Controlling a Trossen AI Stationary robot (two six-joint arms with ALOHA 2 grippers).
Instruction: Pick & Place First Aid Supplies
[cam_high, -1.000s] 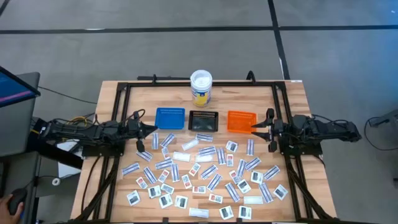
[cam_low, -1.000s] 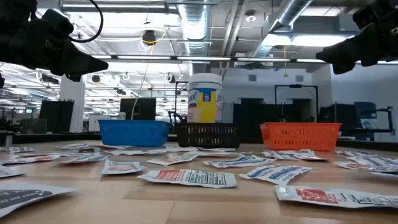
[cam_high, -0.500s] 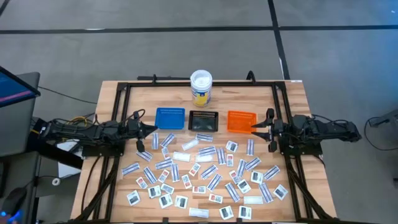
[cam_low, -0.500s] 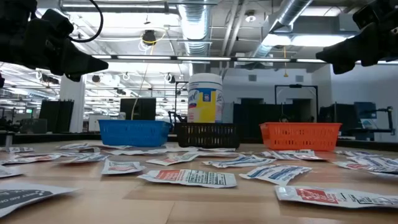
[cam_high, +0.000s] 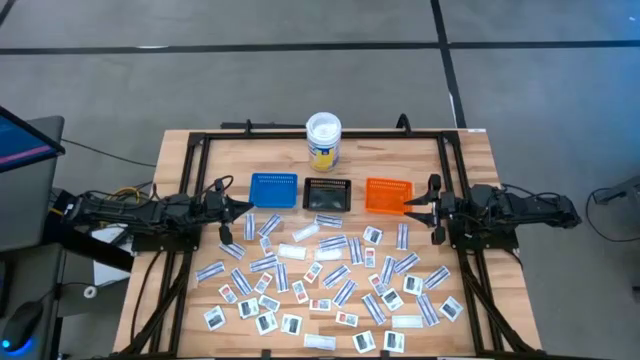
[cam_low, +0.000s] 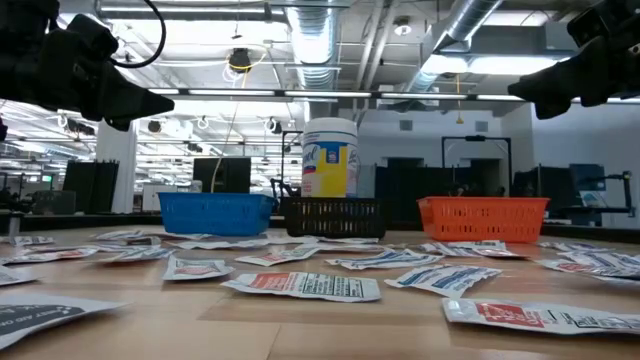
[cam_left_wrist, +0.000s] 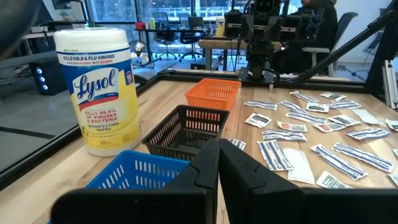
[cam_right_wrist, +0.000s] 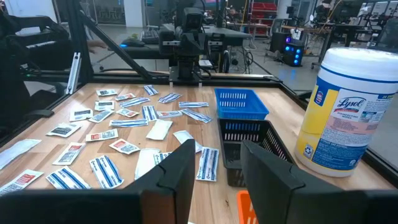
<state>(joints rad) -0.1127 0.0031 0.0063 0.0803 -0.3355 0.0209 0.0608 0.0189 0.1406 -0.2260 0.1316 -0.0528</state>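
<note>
The tub at the table's far edge carries the only print that reads clearly. In the left wrist view its yellow label bears the brand "Lysol" in slanted blue script, with "KILLS COLD & FLU VIRUSES" on the blue band above, and "KILLS 99.9% OF VIRUSES & BACTERIA" and "DISINFECTING WIPES" below. The right wrist view shows "Lysol" again on its side. The packets carry printed lines and marks too small to read.

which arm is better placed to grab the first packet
Right, probably. The right gripper is open and empty beside the orange tray, with packets just below it. The left gripper is shut.
</note>
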